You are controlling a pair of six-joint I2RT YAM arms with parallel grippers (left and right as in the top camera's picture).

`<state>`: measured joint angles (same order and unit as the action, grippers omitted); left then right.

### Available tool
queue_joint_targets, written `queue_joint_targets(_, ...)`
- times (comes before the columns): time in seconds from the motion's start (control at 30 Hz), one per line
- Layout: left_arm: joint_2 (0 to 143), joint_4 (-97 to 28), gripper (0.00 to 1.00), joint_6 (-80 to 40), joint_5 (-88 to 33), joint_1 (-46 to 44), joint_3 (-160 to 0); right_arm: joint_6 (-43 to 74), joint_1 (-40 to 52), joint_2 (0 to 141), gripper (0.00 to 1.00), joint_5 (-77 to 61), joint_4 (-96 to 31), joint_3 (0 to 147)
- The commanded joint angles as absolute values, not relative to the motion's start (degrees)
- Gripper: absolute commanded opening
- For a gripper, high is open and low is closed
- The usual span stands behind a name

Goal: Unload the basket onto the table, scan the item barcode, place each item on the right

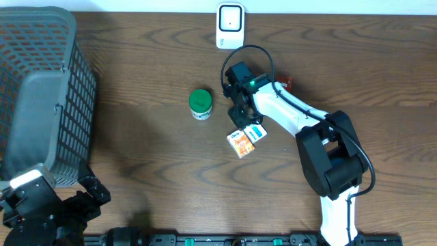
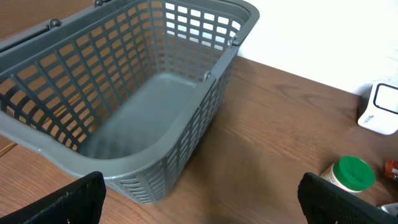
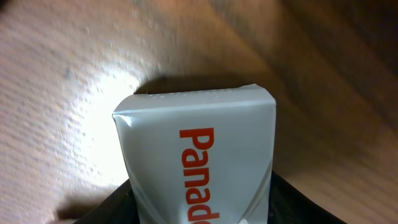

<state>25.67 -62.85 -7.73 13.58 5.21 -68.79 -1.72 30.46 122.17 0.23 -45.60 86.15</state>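
A small white medicine box (image 3: 199,155) with orange lettering fills the right wrist view, lying on the wood table. My right gripper (image 3: 199,202) is closing on it, with a dark finger at each long side. From overhead two small boxes show, an orange one and a white and blue one, just below the right gripper (image 1: 242,116). The white barcode scanner (image 1: 230,26) stands at the table's far edge, well apart from the box. My left gripper (image 2: 202,199) hangs open at the near left with nothing between its fingers (image 2: 68,199).
A large grey plastic basket (image 1: 65,89) takes up the left side and looks empty in the left wrist view (image 2: 155,155). A green-lidded jar (image 1: 200,104) stands left of the box. A small red object (image 1: 287,83) lies behind the right arm.
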Motion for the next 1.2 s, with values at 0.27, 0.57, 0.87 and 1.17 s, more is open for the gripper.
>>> queue_joint_targets(0.27, 25.8, -62.98, 1.0, -8.19, 13.04, 5.41, -68.45, 1.74, 29.21, 123.22, 0.45, -8.34, -44.49, 85.65)
queue_joint_targets(0.57, 25.8, -62.98, 1.0, -8.19, 13.06, 5.41, -68.47, 1.74, 24.58, 123.2, 0.44, -18.98, -45.41, 87.77)
queue_joint_targets(0.87, 25.8, -62.98, 1.0, -8.19, 13.06, 5.41, -68.45, 1.72, 18.61, 123.13, 0.43, -33.89, -46.3, 88.51)
queue_joint_targets(1.17, 25.8, -62.98, 1.0, -8.19, 13.06, 5.41, -68.45, 1.74, 14.15, 122.63, 0.42, -49.45, -46.35, 88.51)
